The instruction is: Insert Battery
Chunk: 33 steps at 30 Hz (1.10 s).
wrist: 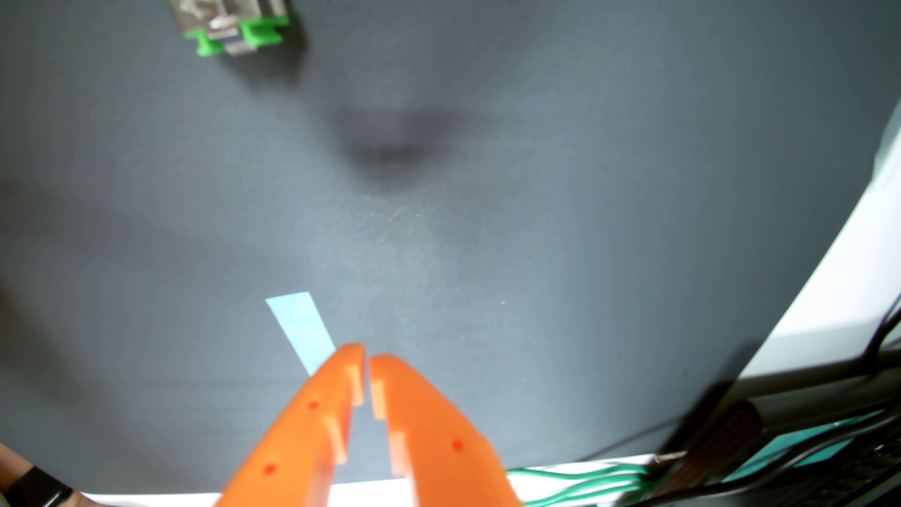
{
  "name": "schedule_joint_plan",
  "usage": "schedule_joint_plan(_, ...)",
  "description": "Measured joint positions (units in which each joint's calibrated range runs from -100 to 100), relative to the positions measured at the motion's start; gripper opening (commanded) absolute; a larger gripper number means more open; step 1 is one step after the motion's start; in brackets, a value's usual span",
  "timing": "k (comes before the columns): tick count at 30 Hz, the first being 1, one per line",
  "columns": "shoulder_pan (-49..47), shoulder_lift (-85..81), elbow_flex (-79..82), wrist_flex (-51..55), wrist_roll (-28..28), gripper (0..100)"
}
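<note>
In the wrist view my orange gripper (366, 355) enters from the bottom edge, its two fingers nearly touching at the tips with nothing between them. It hovers above a dark grey mat (536, 243). At the top left edge a green and metallic holder (233, 27) rests on the mat, partly cut off by the frame and far from the gripper. No battery shows in this view. The picture is blurred.
A strip of pale blue tape (301, 325) lies on the mat just left of the fingertips. Green wires (575, 480), black cables and a circuit board (760, 438) crowd the bottom right, past the mat's white edge. A dark band (34, 485) shows at the bottom left.
</note>
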Motion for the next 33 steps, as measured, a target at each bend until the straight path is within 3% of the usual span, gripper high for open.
schedule_joint_plan(33,-0.2,0.0,2.4,-0.5,-0.2,2)
